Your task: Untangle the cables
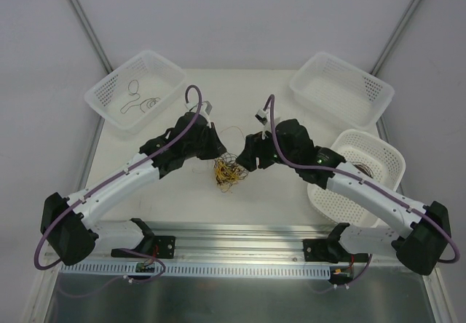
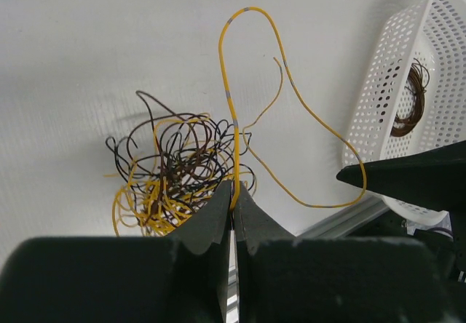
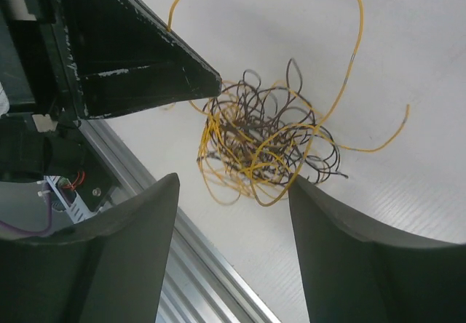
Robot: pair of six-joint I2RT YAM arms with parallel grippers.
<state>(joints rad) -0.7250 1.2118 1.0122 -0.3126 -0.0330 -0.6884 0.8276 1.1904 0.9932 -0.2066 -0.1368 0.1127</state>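
1. At the near middle of the table, just beyond the metal rail [image 1: 240, 232]: the cables [image 1: 229, 169] in one knotted clump, with yellow, brown and black loops threaded through each other. Most of the untangling judged not yet done.
2. At the clump's left side: the left gripper [image 2: 234, 192], clenched, pinching a single yellow strand [image 2: 236, 148]. From the pinch, a tall open loop up and away from the knot, then back down to the right. Judged one strand partly teased free; where its lower part enters the tangle, impossible to trace.
3. Just right of the clump: the right gripper [image 3: 233, 185], released, jaws standing apart, grasping nothing that shows, only the knot lying below and between them. Hard to say whether one fingertip brushes the outermost loops.
4. Further right: the near right basket [image 1: 389, 156], holding a neat dark-brown ring coil [image 2: 411, 105] that is no part of the tangle. Much of this basket covered by the right arm in the top view.
5. At the far left: the far left basket [image 1: 102, 94] with a few thin dark strands [image 1: 135, 99] lying loose inside, judged already separated; too fine from above to count.
6. At the far right: the far right basket [image 1: 342, 90], nothing discernible inside at this distance.
7. Throughout the clump: strand ends, crossings and true knots too small and overlapped to sort out, so no telling how many cables remain bound together.
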